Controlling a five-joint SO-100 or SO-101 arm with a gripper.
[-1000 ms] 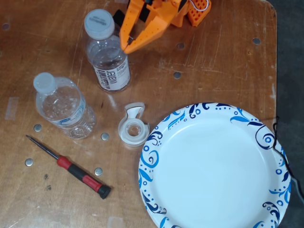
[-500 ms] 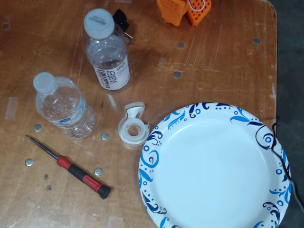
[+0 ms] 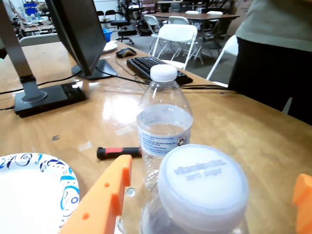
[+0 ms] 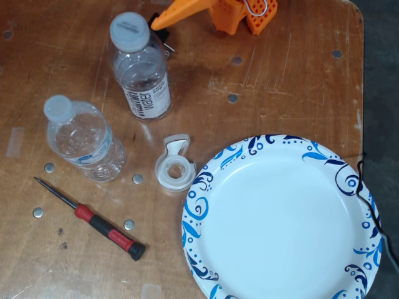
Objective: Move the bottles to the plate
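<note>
The white-labelled bottle (image 4: 142, 75) stands upright near the table's top edge in the fixed view. Its white cap (image 3: 202, 187) fills the bottom of the wrist view. My orange gripper (image 3: 210, 183) is open, with one finger (image 3: 105, 195) left of the cap and the other (image 3: 304, 200) at the right edge. One finger (image 4: 177, 12) reaches in beside the cap in the fixed view. The ribbed bottle with the blue-white label (image 3: 163, 117) stands upright just beyond (image 4: 84, 140). The white plate with blue swirls (image 4: 280, 218) lies at lower right, empty; its rim shows in the wrist view (image 3: 63, 180).
A white tape dispenser (image 4: 174, 165) lies between the bottles and the plate. A red-and-black screwdriver (image 4: 93, 219) (image 3: 119, 152) lies near the ribbed bottle, among several small metal discs. A monitor stand (image 3: 44, 95), keyboard (image 3: 151, 66) and a standing person (image 3: 278, 53) are beyond.
</note>
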